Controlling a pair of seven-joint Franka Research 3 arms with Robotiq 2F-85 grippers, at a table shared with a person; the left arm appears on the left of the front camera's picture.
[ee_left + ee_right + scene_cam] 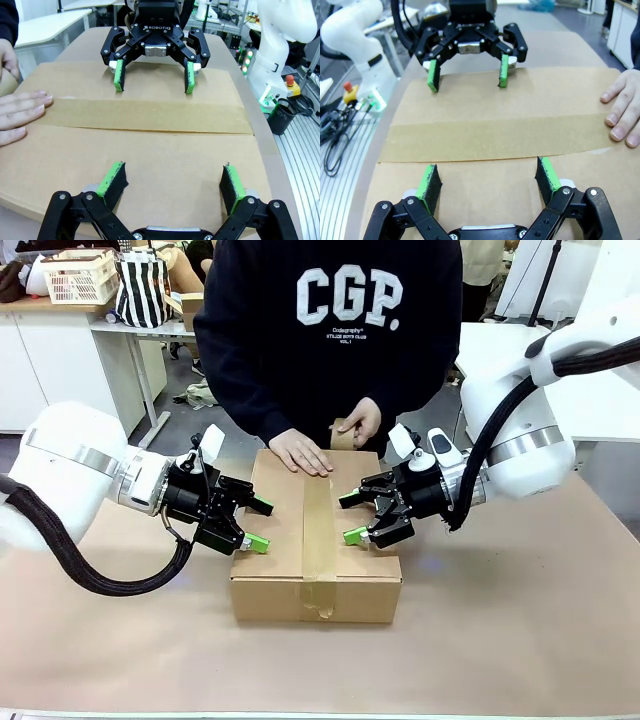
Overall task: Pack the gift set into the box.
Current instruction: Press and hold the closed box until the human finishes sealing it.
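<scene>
Over the taped box (315,540), both tools, left (258,523) and right (352,519), are spread, the right one reading "ROBOTIQ"; sweatshirt (330,320) reads "CGP."

Brown box (316,540) lies closed, taped, mid-table.

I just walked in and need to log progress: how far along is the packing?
Nearly done. The box is closed, with a tape strip along its top seam. In hand: the left hand and right hand, both open, sit at opposite sides of the lid while the person's hand presses the far end and their other hand holds the tape roll. Left: finishing the taping. The contents are hidden.
</scene>
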